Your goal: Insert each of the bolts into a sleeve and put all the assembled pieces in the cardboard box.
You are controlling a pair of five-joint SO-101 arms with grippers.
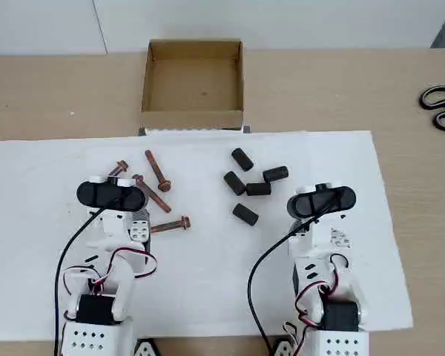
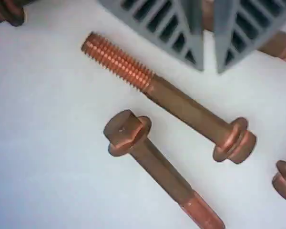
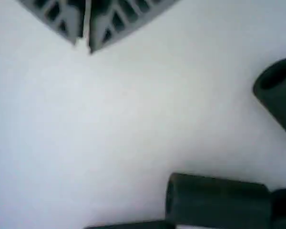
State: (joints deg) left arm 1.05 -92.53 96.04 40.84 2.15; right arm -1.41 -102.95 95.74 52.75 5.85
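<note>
Several copper bolts lie on the white sheet at the left: one (image 1: 157, 170) slanted, one (image 1: 170, 224) nearest the front. Several black sleeves (image 1: 245, 214) are scattered in the middle right. The empty cardboard box (image 1: 193, 111) stands at the back. My left arm (image 1: 111, 194) hangs over the bolts. Its gripper (image 2: 210, 67) is shut to a narrow slit just above the sheet, beside a long bolt (image 2: 181, 107) and another (image 2: 152, 162). My right arm (image 1: 320, 202) stands next to the sleeves. Its gripper (image 3: 85, 46) is shut over bare sheet, with two sleeves (image 3: 214, 198) (image 3: 276, 90) nearby.
Black-handled scissors (image 1: 441, 107) lie on the wooden table at the far right, off the white sheet (image 1: 208, 282). Both arm bases sit at the front edge. Open sheet lies between the arms.
</note>
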